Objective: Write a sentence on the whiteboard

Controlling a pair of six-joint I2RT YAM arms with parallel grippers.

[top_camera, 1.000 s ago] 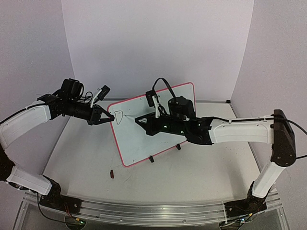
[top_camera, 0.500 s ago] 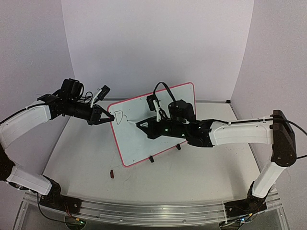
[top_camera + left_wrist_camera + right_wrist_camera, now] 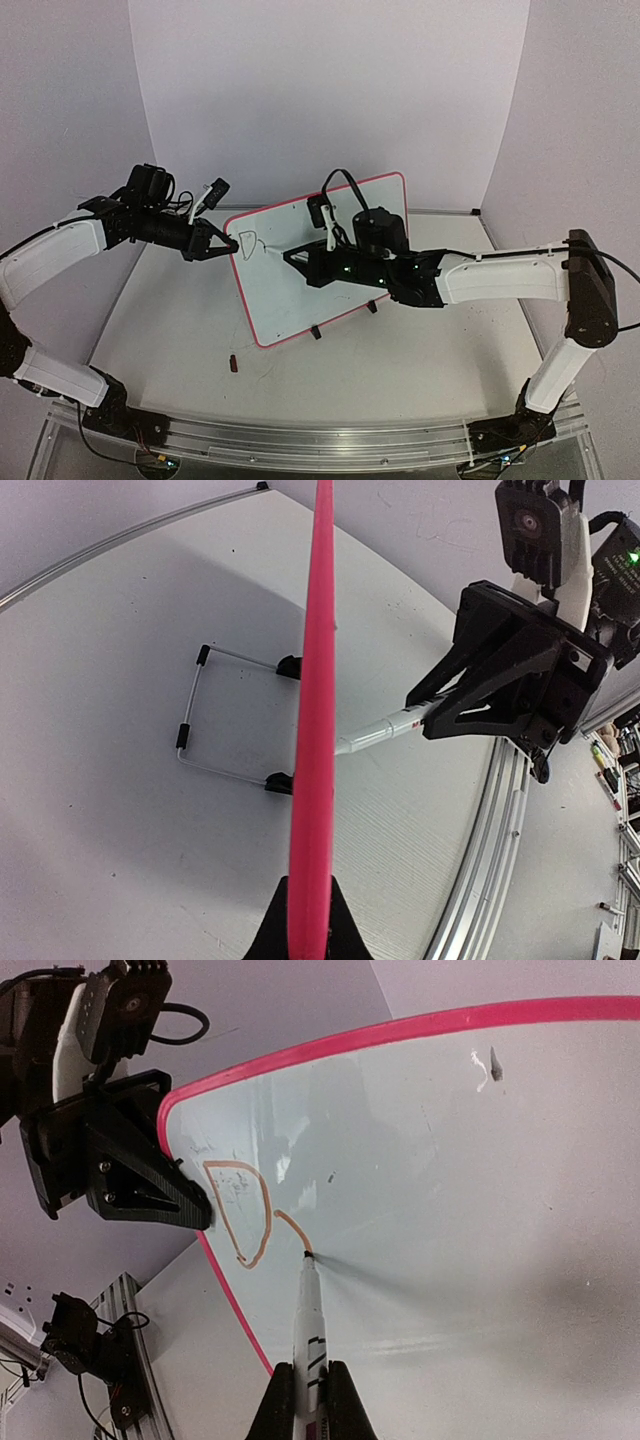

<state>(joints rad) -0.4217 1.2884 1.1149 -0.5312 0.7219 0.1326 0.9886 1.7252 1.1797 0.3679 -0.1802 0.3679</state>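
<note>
Red-framed whiteboard [image 3: 285,300] is clamped by left tool [image 3: 224,243]. Right tool [image 3: 310,1400] grips marker [image 3: 306,1300], its tip touching the board. Blank surface lies frame-right of the tip.

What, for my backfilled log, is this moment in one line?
left fingers: shut on whiteboard edge | right fingers: shut on marker, tip on board | sentence: D plus one stroke

The left arm reaches in from the side, and the left tool [image 3: 228,243] is pinched shut on the whiteboard [image 3: 282,300] edge. The right arm stretches low across the middle, and the right tool [image 3: 297,257] squeezes a pen [image 3: 308,1310].
</note>
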